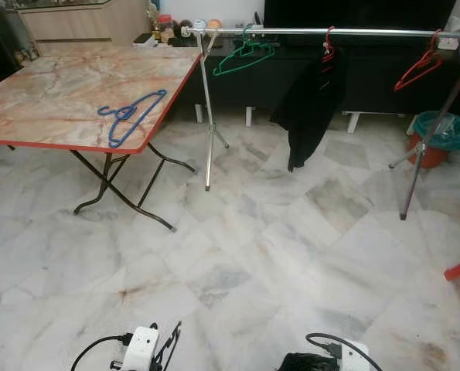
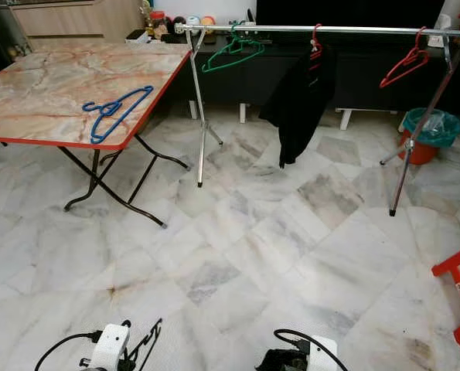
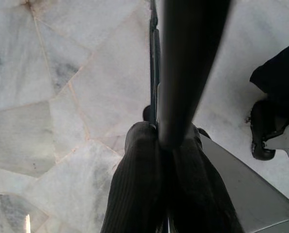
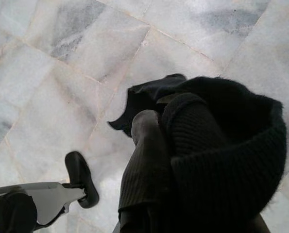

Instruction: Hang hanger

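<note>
I see the blue hanger (image 1: 131, 115) lying flat on the worktop (image 1: 52, 93). My left pincer (image 3: 171, 141) pinches a black hanger (image 3: 190, 58); my right pincer (image 4: 159, 131) pinches black cloth (image 4: 222, 145).

Table (image 1: 59, 100): peach-and-cream marbled top with rust veins, red edge, black legs; blue hanger (image 1: 129, 116) lies on it. Rail (image 1: 330, 32): silver metal, carrying a green hanger (image 1: 245, 56), a red hanger (image 1: 419, 69) and a second red hanger (image 1: 328, 46) under a black garment (image 1: 307, 108); teal bin (image 1: 440, 131) with an orange-red base stands beyond. Floor (image 1: 276, 247): white-grey marble tiles with grey veining and brownish seams; right gripper (image 4: 168, 160) has black ribbed fingers closed on black knitted cloth (image 4: 231, 145).
</note>
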Robot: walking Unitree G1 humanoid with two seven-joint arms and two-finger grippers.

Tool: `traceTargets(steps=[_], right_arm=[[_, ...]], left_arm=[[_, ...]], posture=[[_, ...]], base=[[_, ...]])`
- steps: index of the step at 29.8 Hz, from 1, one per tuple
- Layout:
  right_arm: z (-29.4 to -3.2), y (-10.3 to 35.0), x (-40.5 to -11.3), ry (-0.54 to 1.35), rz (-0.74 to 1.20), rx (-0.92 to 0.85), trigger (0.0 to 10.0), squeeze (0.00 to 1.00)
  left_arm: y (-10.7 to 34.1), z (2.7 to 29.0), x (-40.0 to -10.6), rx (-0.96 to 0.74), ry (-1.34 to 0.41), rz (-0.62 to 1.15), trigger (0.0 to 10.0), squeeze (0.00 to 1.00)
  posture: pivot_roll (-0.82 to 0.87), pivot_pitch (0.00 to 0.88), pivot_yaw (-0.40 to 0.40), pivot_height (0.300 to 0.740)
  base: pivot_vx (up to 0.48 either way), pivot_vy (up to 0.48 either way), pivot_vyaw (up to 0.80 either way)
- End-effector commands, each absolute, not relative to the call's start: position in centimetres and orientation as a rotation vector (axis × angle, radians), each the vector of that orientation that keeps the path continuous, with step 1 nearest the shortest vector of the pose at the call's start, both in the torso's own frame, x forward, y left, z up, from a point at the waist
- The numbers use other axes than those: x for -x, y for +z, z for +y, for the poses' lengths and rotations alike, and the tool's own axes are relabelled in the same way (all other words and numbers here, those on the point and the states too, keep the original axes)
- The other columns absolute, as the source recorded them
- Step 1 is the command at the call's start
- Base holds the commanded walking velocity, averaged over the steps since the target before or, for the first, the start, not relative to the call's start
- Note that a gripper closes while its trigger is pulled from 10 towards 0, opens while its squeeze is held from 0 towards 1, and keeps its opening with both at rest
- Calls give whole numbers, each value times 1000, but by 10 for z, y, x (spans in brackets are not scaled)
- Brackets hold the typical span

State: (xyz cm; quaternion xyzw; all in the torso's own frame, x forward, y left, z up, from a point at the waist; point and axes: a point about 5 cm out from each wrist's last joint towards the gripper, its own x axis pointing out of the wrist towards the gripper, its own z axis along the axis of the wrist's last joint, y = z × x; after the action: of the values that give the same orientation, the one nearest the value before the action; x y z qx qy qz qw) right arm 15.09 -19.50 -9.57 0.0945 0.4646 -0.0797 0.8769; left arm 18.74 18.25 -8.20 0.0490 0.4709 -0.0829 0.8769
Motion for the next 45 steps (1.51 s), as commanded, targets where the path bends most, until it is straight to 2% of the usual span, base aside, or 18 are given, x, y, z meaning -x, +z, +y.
traceTargets(steps=[1,8,10,13,25,31,45], right_arm=[[-196,-97,-148,-164,984,-178,10000,0],[-209,-98,-141,-210,1001,-162,10000,0],[-218,-98,-136,-248,1002,-180,10000,0],[-222,-96,-136,-270,984,-199,10000,0],[-230,-93,-142,-273,956,-203,10000,0],[-239,-94,-132,-288,972,-196,10000,0],[-229,-96,-130,-274,974,-202,10000,0]], left_arm=[[-84,187,-183,-109,-154,994,10000,0],[-84,204,-177,-125,-82,1001,10000,0],[-83,227,-168,-133,-32,1005,10000,0],[-82,233,-167,-124,-20,985,10000,0],[-78,215,-182,-61,-56,926,10000,0],[-80,211,-180,-65,-71,935,10000,0],[-83,214,-174,-54,-55,963,10000,0]], posture=[[-5,3,63,740],[-4,7,60,740],[-7,9,57,740],[-9,7,58,740],[-13,4,55,740],[-10,4,54,740],[-7,11,59,740]], base=[[0,0,0],[0,0,0],[0,0,0],[0,0,0],[0,0,0],[0,0,0],[0,0,0]])
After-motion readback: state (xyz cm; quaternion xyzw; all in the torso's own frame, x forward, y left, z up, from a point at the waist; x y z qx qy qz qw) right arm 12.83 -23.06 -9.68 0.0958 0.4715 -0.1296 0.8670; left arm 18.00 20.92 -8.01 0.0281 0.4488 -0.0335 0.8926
